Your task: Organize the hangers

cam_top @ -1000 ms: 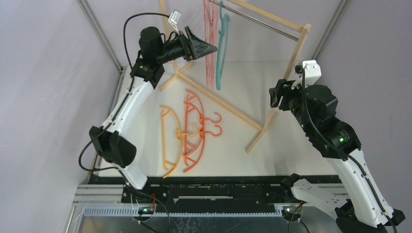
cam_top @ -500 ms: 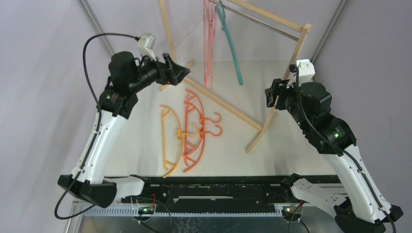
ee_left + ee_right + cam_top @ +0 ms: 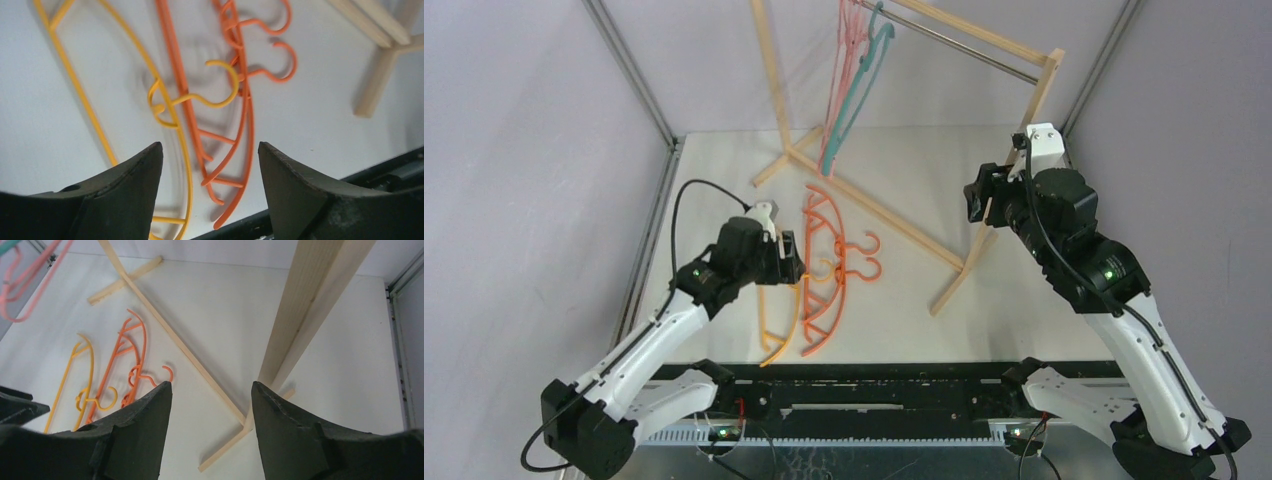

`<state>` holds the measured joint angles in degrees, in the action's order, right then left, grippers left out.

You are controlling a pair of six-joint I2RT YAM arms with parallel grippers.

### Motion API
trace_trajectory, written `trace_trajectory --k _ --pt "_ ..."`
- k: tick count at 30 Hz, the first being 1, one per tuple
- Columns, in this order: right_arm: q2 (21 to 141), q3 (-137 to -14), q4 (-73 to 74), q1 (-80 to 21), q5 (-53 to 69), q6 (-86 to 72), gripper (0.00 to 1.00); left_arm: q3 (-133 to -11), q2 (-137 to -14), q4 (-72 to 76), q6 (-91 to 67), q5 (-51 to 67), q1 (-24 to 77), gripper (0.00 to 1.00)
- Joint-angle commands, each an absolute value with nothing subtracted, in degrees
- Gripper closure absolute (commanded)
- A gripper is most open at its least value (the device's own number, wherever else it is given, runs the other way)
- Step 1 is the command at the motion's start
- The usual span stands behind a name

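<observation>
Left jaws (image 3: 210, 160): spread, nothing pinched, held just above the yellow hanger (image 3: 172, 107).
Right jaws (image 3: 210, 395): spread, nothing held, raised near the wooden rack (image 3: 310, 305).
Yellow hanger: laid flat on the bench (image 3: 1024, 300), touching the orange hangers (image 3: 829, 265).
Orange hangers: laid beside the rack's foot.
Teal hanger (image 3: 854, 95) and pink hangers (image 3: 842, 60): hung on the rack's rod.

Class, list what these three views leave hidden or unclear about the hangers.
- Yellow hanger: left wrist view, its lower end hidden behind the left fingers.
- Orange hangers: right wrist view, hooks partly hidden by the right fingers.
- Pink hangers: top view, overlapping, count unclear.
</observation>
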<state>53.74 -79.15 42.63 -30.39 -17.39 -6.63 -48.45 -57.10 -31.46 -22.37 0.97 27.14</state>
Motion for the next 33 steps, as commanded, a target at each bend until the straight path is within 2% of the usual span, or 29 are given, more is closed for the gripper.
trace_trajectory --k 1,7,17,20,26,33 --pt "53.87 -78.80 40.80 -30.15 -16.38 -7.73 0.32 -41.71 -51.03 -29.80 -29.54 -8.04 31.29 0.27" --pt "54.44 -78.30 41.13 -30.15 -15.21 -8.23 0.32 -32.61 -50.48 -25.56 -33.86 -10.85 35.94 0.33" --pt "54.20 -77.97 42.09 -30.15 -14.63 -8.48 0.30 -27.61 -58.99 -15.51 -35.33 -13.31 38.53 0.37" --pt "53.88 -77.76 42.10 -30.17 -14.93 -8.41 0.24 -26.51 -60.86 -13.94 -35.26 -13.36 38.82 0.38" --pt "53.80 -77.28 42.09 -30.15 -14.73 -8.91 0.19 -24.07 -61.99 -12.05 -35.42 -13.88 38.94 0.40" --pt "54.10 -77.25 41.99 -30.15 -14.70 -9.68 0.03 -22.36 -61.25 -11.47 -35.17 -13.88 38.94 0.42"
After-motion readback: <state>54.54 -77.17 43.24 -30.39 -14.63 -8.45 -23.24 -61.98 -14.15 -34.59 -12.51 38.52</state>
